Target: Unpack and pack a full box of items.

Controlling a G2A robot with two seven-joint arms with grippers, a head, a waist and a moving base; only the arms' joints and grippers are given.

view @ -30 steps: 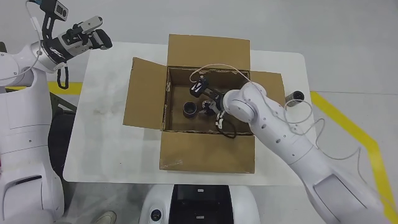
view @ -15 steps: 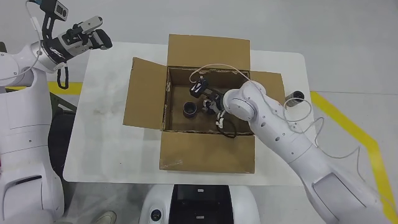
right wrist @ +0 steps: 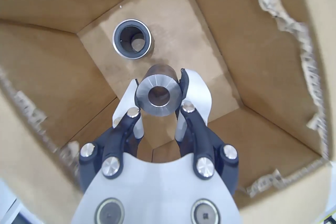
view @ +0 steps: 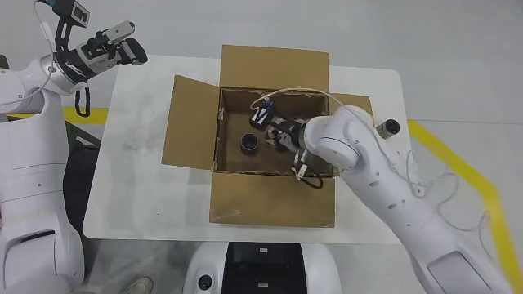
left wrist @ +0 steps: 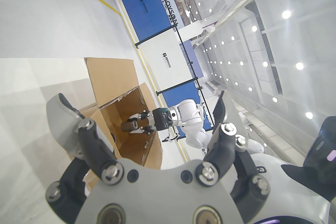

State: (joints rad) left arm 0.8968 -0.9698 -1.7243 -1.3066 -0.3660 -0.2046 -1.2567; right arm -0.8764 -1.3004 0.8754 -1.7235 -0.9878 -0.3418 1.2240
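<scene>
An open cardboard box [view: 274, 196] stands mid-table with its flaps spread. Inside it, my right gripper [right wrist: 159, 79] is shut on a grey metal sleeve [right wrist: 159, 100], held clear of the box floor with its bore facing the wrist camera. A second, dark-lined metal sleeve [right wrist: 132, 38] stands upright on the box floor just beyond it, also seen as the dark sleeve [view: 249, 142] from above. My right gripper [view: 276, 135] sits near the box's centre. My left gripper [view: 131, 49] hangs open and empty above the table's far left corner, well away from the box [left wrist: 113, 83].
A third metal sleeve [view: 390, 126] lies on the white table [view: 131, 180] to the right of the box, by the right flap. A cable loops over the right arm above the box's far wall. Torn tape strips [right wrist: 278, 12] fringe the box rim.
The right arm's elbow has swung right and toward the front, with the gripper staying inside the box, shut on the sleeve. The left arm has not moved.
</scene>
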